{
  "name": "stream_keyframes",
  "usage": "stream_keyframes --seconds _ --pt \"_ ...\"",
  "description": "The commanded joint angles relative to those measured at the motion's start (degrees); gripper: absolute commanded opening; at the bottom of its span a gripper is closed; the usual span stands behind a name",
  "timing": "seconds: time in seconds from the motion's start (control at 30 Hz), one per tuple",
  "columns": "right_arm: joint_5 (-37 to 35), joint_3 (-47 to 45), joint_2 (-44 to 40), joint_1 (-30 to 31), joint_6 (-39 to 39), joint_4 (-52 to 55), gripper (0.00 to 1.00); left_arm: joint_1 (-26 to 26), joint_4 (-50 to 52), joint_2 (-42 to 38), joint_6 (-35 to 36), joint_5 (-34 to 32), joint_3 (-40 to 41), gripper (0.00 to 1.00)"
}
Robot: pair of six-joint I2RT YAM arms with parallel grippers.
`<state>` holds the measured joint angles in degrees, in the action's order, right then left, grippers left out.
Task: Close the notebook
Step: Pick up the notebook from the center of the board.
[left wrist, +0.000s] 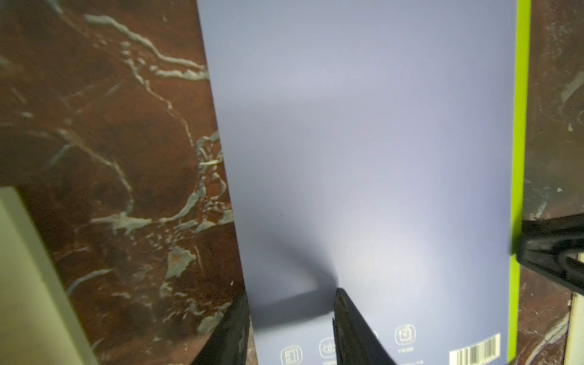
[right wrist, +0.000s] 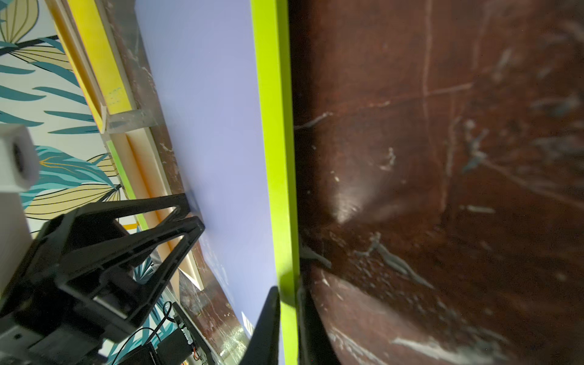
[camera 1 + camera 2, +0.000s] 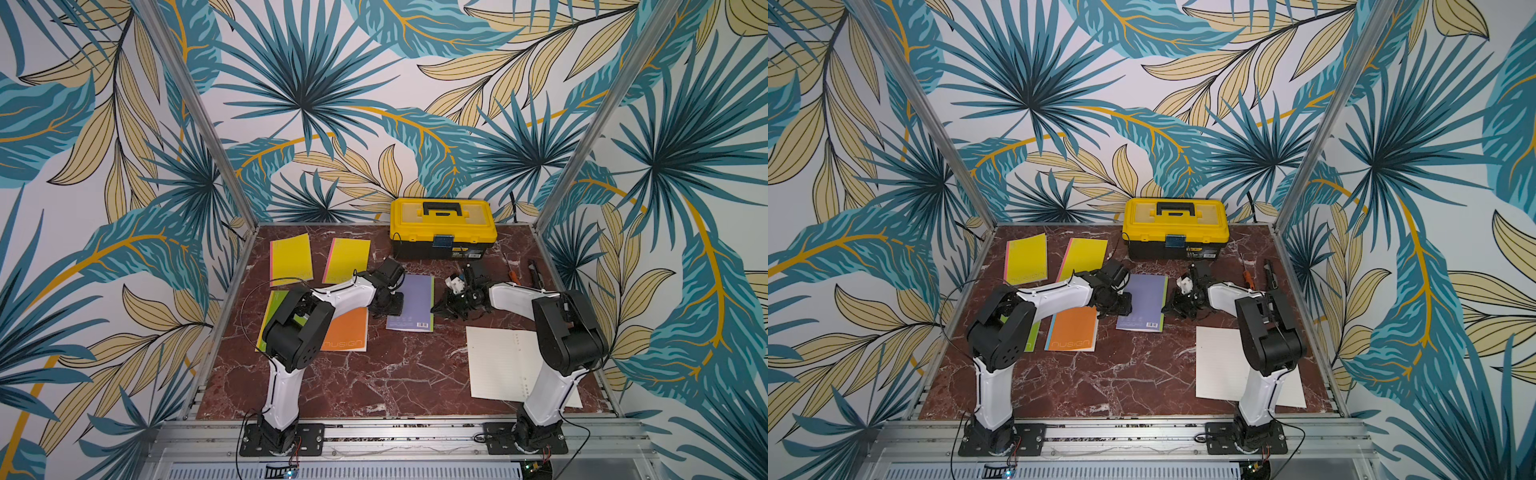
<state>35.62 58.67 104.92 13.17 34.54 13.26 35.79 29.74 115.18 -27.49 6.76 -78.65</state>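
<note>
The notebook lies shut, flat on the table, purple cover up, in front of the toolbox. My left pincer stands apart, 1 finger over the cover, 1 past its edge; my right pincer is nearly together astride the green spine edge, and I cannot tell if it grips

Covered, cropped and blurred parts
In both top views the left arm hides part of the orange notebook and most of the green notebook; the right arm covers part of the white sheet. Small print on the purple notebook is blurred in the left wrist view. Fingers of the right gripper are cropped, grip unclear.
</note>
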Motion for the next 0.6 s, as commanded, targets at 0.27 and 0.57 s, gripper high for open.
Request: stream_keyframes --seconds 0.27,0.57 --pt "8.5 0.0 -3.4 3.1 4.9 -9.4 0.16 1.7 -2.0 0.5 0.1 6.5 0.8 0.44" --pt "9.3 1.8 -4.9 5.8 5.4 -9.3 0.16 2.1 -3.2 0.4 0.1 7.6 0.6 0.44"
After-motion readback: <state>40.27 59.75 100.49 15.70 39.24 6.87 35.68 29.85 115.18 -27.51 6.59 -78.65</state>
